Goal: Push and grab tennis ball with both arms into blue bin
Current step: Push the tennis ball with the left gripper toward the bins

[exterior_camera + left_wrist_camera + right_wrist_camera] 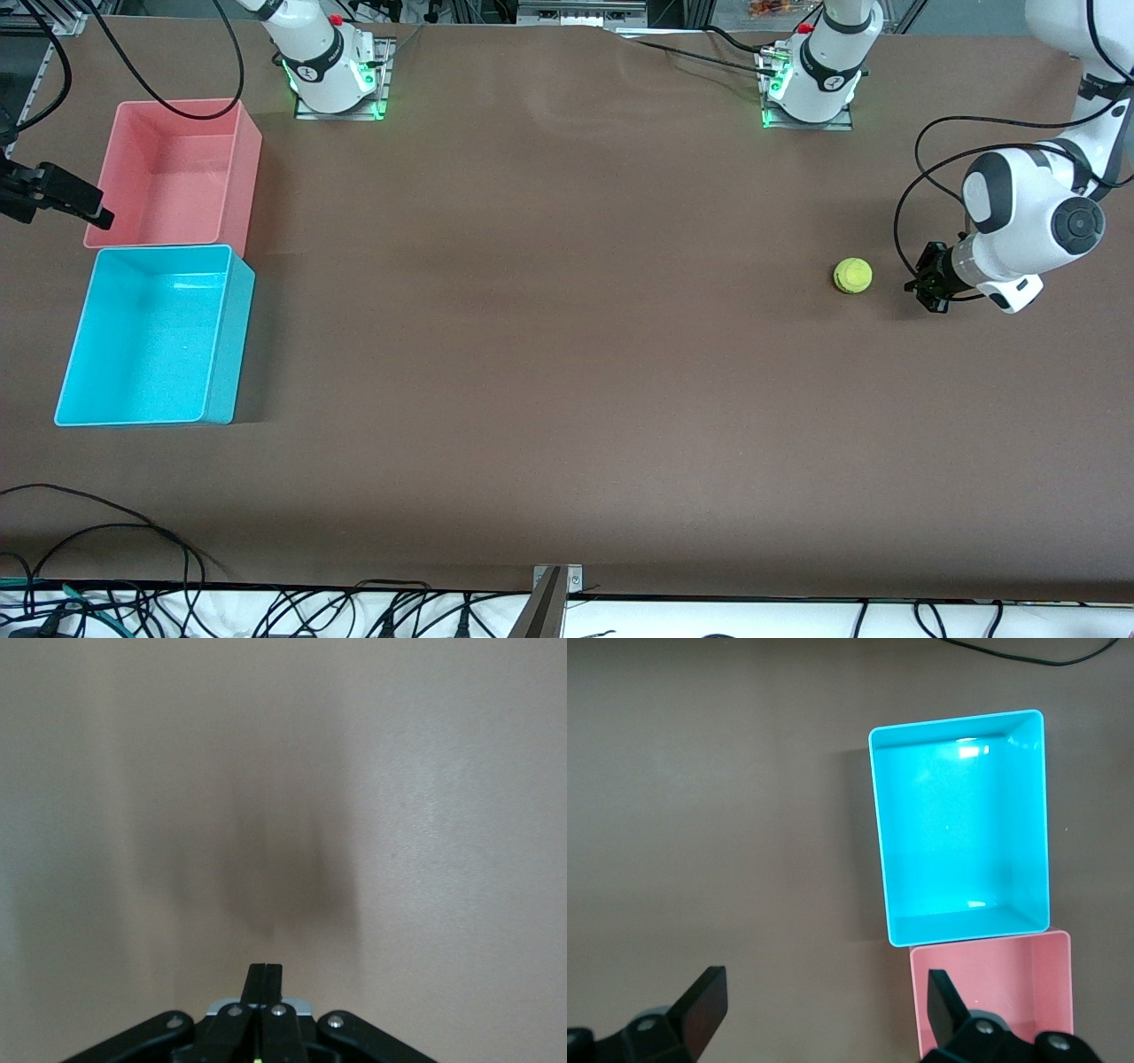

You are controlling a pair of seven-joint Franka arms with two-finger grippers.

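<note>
The tennis ball point(852, 276) lies on the brown table toward the left arm's end. My left gripper point(924, 285) is low over the table beside the ball, on the side toward the left arm's end, with a small gap between them. Its fingers point(266, 973) are shut on nothing, and its wrist view shows only bare table. The blue bin point(164, 249) stands empty at the right arm's end, also in the right wrist view point(957, 719). My right gripper point(89, 211) is open and empty in the air beside the pink bin; its wrist view point(824, 988) looks down on both bins.
A pink bin point(177, 105) stands empty against the blue bin, farther from the front camera; it also shows in the right wrist view point(992, 983). Wide bare table lies between the ball and the bins. Cables lie along the table's near edge.
</note>
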